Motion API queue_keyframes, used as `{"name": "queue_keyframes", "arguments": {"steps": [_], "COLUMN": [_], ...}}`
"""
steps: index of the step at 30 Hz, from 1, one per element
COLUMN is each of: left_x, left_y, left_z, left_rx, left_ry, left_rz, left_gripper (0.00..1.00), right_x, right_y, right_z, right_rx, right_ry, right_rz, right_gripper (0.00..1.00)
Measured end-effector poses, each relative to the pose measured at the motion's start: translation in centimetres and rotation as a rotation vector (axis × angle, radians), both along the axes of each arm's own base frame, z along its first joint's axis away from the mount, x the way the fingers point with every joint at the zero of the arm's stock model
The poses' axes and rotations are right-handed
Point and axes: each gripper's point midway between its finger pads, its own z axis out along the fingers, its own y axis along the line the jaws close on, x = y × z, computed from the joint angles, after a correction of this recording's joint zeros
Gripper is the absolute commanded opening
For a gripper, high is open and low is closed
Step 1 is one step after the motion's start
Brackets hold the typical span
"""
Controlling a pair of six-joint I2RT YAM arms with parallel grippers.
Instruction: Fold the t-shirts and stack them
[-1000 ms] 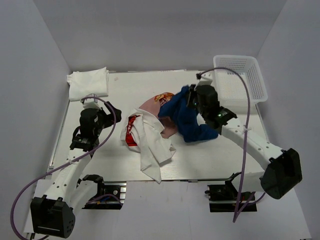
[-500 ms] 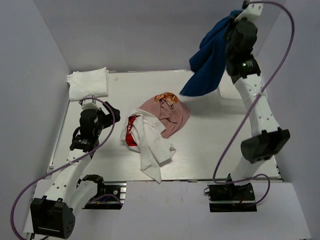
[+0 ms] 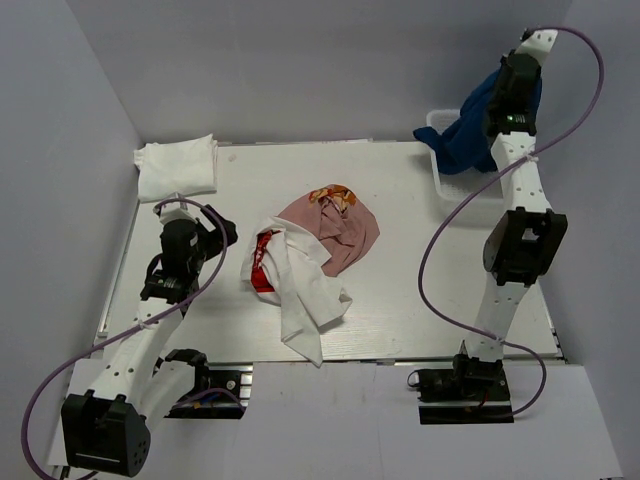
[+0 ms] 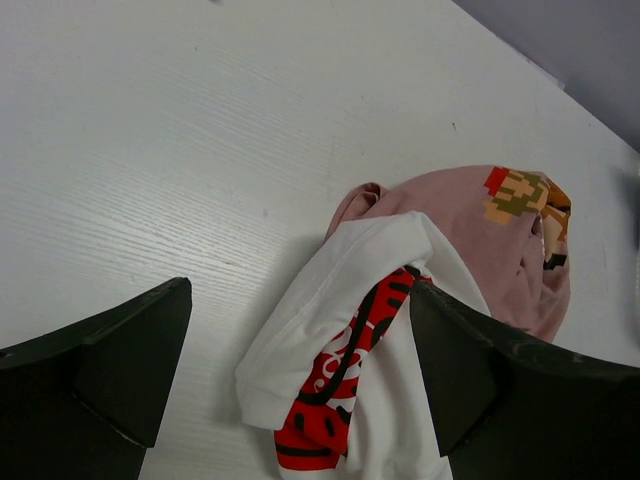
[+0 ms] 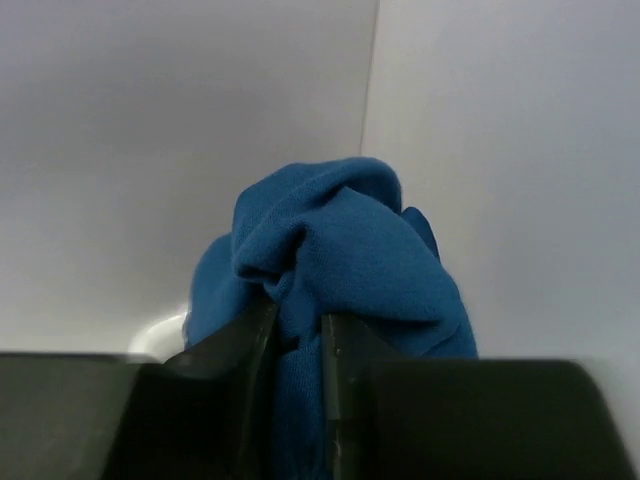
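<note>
My right gripper (image 3: pixel 497 92) is raised high at the back right, shut on the navy t-shirt (image 3: pixel 466 135), which hangs bunched over the white basket (image 3: pixel 441 181). In the right wrist view the navy cloth (image 5: pixel 330 260) is pinched between my fingers (image 5: pixel 338 370). The white t-shirt with the red Coca-Cola print (image 3: pixel 296 282) lies crumpled mid-table, partly over the pink t-shirt (image 3: pixel 340 227). Both show in the left wrist view, the white one (image 4: pixel 350 330) and the pink one (image 4: pixel 480 230). My left gripper (image 3: pixel 222 235) is open and empty, just left of the white shirt. A folded white t-shirt (image 3: pixel 176 166) lies at the back left.
The basket stands at the table's back right edge, mostly hidden behind the right arm and the navy shirt. Grey walls enclose the table on three sides. Bare tabletop (image 3: pixel 450 280) lies right of the pile.
My right arm has lifted the navy shirt off the pile, swung it up high, then carried it right and back, over the basket. The left arm has not moved.
</note>
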Motion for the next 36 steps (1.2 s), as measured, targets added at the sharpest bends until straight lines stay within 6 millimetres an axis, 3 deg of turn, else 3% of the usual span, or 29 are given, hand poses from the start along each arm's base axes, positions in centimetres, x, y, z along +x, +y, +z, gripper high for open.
{"name": "queue_keyframes", "arguments": {"steps": [1,2,5,7,10,12,15,18,20,24,31,36], "left_x": [0.0,-0.1,-0.3,-0.3,-0.3,-0.5,-0.9,-1.4,-1.6,-1.4,-1.1,-0.6], "left_y": [0.1,0.3,0.6,0.6,0.2,-0.3,-0.8,-1.0,-1.2,-1.7,-2.8,-3.5], "left_z": [0.0,-0.1,0.2,0.6,0.9,0.6,0.2,-0.4,-0.4,0.0,-0.8,1.0], "left_rx": [-0.006,-0.016,-0.045,-0.068,-0.103,-0.122,-0.138,-0.149,-0.152,-0.156,-0.149,-0.171], "left_ry": [0.005,0.011,0.029,0.031,0.035,0.051,0.075,0.112,0.128,0.127,0.162,0.085], "left_rz": [0.014,0.031,0.075,0.087,0.08,0.064,0.042,0.041,0.028,0.006,-0.077,-0.12], "left_gripper": [0.99,0.99,0.99,0.99,0.99,0.99,0.99,0.99,0.99,0.99,0.99,0.99], "right_x": [0.3,0.2,-0.1,-0.5,-1.2,-2.2,-5.6,-10.3,-12.7,-15.4,-17.1,-17.7], "right_y": [-0.6,-0.9,-0.1,1.8,6.4,11.2,20.0,28.1,31.2,33.8,38.6,40.0], "right_z": [-2.4,-4.8,-11.4,-14.1,-14.7,-13.5,-11.5,-11.0,-12.0,-17.8,-27.2,-31.5], "right_rx": [0.008,0.02,0.048,0.069,0.081,0.065,0.041,0.059,0.102,0.202,0.268,0.238], "right_ry": [0.043,0.091,0.237,0.324,0.391,0.391,0.358,0.332,0.328,0.446,0.673,0.764], "right_rz": [0.009,0.018,0.078,0.16,0.33,0.471,0.703,0.924,1.017,1.071,1.11,1.063], "right_gripper": [0.74,0.9,0.9,0.9,0.9,0.9,0.9,0.9,0.9,0.9,0.9,0.9]}}
